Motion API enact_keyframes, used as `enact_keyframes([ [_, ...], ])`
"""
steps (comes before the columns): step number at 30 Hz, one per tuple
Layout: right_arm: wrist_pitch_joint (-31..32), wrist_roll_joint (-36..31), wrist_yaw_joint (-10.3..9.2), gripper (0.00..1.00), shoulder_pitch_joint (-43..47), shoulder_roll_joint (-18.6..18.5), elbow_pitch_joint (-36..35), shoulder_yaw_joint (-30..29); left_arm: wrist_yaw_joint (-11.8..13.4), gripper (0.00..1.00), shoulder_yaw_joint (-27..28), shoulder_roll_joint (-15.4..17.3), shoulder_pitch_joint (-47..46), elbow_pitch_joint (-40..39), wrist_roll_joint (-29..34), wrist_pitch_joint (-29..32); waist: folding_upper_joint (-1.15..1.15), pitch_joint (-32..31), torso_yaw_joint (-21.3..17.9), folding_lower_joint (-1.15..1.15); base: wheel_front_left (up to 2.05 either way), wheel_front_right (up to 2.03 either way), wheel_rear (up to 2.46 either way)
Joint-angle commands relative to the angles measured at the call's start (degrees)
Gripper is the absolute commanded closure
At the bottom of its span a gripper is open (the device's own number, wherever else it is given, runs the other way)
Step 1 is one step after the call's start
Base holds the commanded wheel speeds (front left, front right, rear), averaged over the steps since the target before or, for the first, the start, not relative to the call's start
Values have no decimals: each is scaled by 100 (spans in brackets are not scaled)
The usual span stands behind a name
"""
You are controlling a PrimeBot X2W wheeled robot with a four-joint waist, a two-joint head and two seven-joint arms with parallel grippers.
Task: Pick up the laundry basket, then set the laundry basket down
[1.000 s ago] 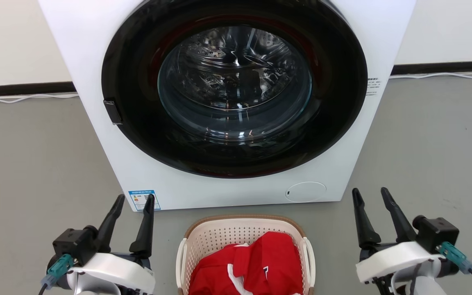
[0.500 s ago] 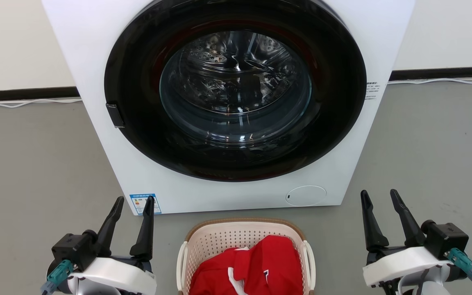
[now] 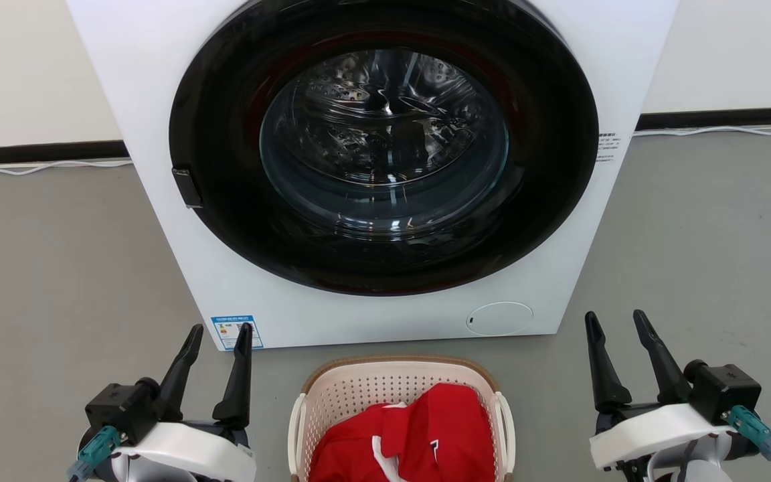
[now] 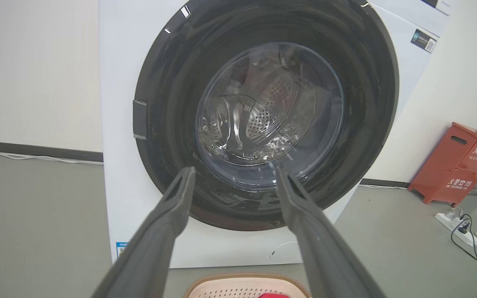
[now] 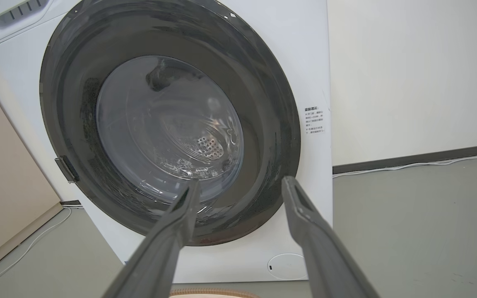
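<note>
Cream-white perforated plastic laundry basket, brown woven-look rim, white side handles: stands on the grey floor just in front of the white front-loading washing machine, not touching it, between the two grippers. A red garment with white trim lies inside.

Washer's round dark-framed glass door is shut; the perforated steel drum shows through it.

Left gripper: fingers spread wide, nothing between them, off to the basket's left, clear of its handle.

Right gripper: fingers likewise wide apart, empty, well apart from the basket on its right.

Both point toward the washer.

Left wrist view: red metal cabinet against the wall beside the washer.
</note>
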Motion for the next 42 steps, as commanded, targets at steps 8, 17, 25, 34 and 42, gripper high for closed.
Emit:
enact_keyframes([
  [8,-37,-14,11,0,-146,3,-154,138,-13,0,151,86,-114,-71,-73,-35,0,15,-18,0,0,0,0],
  [17,-37,-3,11,0,-142,3,-134,169,-13,0,76,124,-116,14,-137,-35,0,5,-30,0,0,0,0],
  [25,71,212,0,100,52,10,144,9,1,100,-133,23,44,337,-398,58,0,7,-33,2,0,0,0],
  [34,216,791,1,100,59,9,83,-29,0,100,-38,-1,20,326,-892,210,0,18,-37,0,0,0,0],
  [42,346,1301,2,100,54,9,40,-67,-1,100,47,-22,-10,322,-1328,345,0,28,-39,0,0,0,0],
])
